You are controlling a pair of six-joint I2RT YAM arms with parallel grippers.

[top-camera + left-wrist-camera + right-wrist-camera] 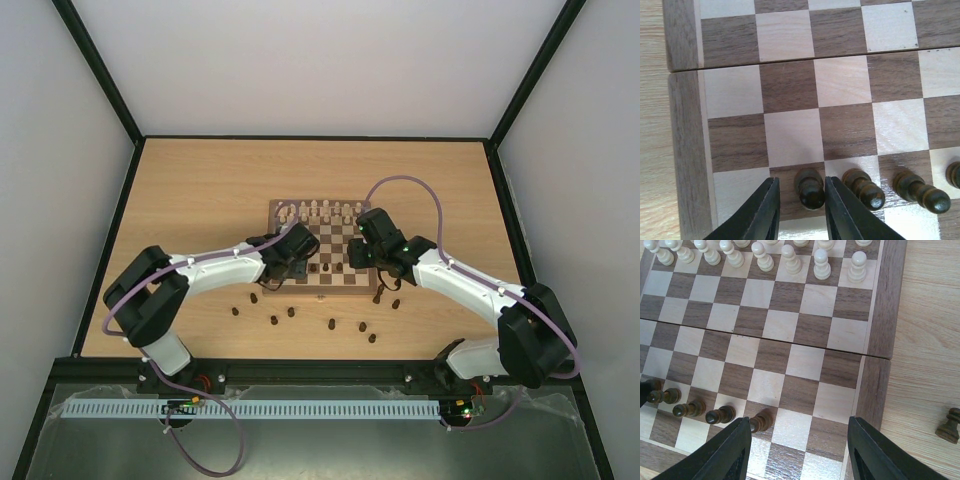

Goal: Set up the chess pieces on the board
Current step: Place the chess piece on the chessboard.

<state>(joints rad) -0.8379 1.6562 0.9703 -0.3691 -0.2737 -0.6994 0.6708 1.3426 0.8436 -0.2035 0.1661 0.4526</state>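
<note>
The board (332, 238) lies mid-table, and its near rows fill both wrist views. In the left wrist view a dark pawn (810, 189) stands upright on a dark square near the board's left border. My left gripper (802, 180) is open around it, with a clear gap at the left finger (765, 210) and the right finger (840, 210) close against it. More dark pawns (864, 189) stand in the same row to its right. My right gripper (799, 425) hangs open and empty over the board's near right corner, beside the last pawn in the row (760, 422).
Pale chessmen (790, 260) line the board's far rows. Several loose dark pieces (291, 312) are scattered on the table in front of the board. Another dark piece (948, 426) lies on its side off the board's right edge. Black-framed walls enclose the table.
</note>
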